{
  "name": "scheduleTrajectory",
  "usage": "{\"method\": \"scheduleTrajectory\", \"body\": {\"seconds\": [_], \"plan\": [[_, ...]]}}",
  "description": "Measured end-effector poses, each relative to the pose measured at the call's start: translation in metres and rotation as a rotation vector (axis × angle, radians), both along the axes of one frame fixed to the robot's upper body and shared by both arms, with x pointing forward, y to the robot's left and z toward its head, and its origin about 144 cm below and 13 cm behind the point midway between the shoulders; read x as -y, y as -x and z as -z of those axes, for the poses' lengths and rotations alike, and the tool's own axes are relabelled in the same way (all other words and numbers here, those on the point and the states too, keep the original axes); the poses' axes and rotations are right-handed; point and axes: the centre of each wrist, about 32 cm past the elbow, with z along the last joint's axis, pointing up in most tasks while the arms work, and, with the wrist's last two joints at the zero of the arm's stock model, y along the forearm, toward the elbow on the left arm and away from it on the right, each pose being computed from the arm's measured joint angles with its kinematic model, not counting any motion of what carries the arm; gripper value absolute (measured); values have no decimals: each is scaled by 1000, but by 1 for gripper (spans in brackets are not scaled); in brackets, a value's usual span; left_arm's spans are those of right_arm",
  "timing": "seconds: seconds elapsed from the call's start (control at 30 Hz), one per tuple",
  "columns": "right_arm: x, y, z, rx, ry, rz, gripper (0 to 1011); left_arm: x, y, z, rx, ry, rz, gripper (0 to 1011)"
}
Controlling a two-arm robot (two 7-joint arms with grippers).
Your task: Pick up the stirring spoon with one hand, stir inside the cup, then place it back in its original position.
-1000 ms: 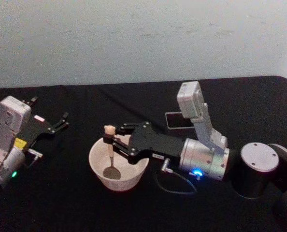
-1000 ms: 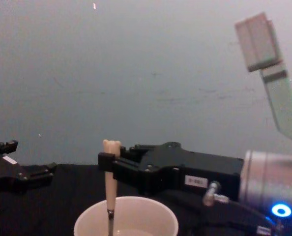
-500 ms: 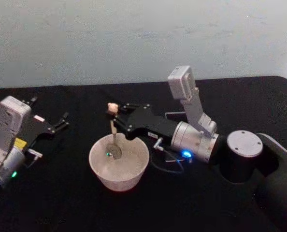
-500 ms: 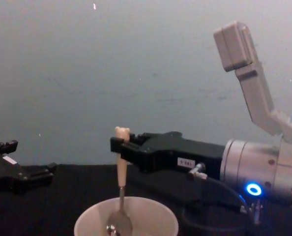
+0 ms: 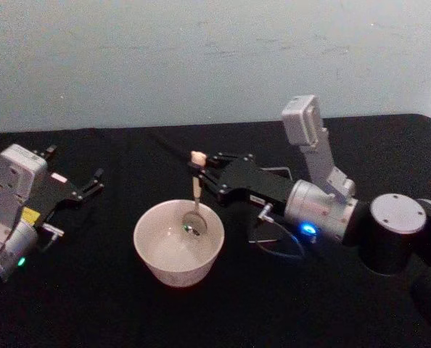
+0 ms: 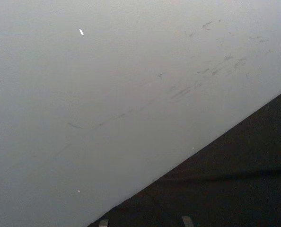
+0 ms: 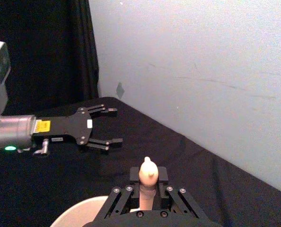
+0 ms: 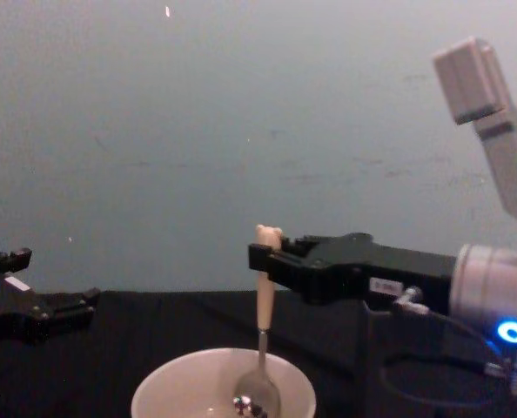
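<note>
Grips spoon (image 5: 195,193) upright with right gripper (image 5: 196,168), clamped below bear head; dips bowl inside cup (image 5: 173,270) at 2 o'clock, close to rim. Parks left gripper (image 7: 116,126), fingers spread, at 9 o'clock across bare table (image 5: 99,293).

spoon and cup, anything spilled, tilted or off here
Nothing stands out. The spoon stands near upright, clamped in the right tool, its bowl inside the cup. The cup sits level, with no spill visible on the table. The left tool rests open at the left.
</note>
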Motion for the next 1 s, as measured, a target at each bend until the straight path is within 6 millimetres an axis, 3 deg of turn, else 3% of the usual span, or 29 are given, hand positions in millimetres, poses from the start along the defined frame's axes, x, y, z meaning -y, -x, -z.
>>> {"method": "scheduleTrajectory", "body": {"seconds": [0.4, 0.7, 1.0], "plan": [[21, 30, -10, -85, -3, -83, 224, 0, 0, 0, 0, 0, 0, 1001], [9, 40, -7, -112, 3, -145, 224, 0, 0, 0, 0, 0, 0, 1001], [-15, 35, -4, -118, 15, -155, 225, 0, 0, 0, 0, 0, 0, 1001]]}}
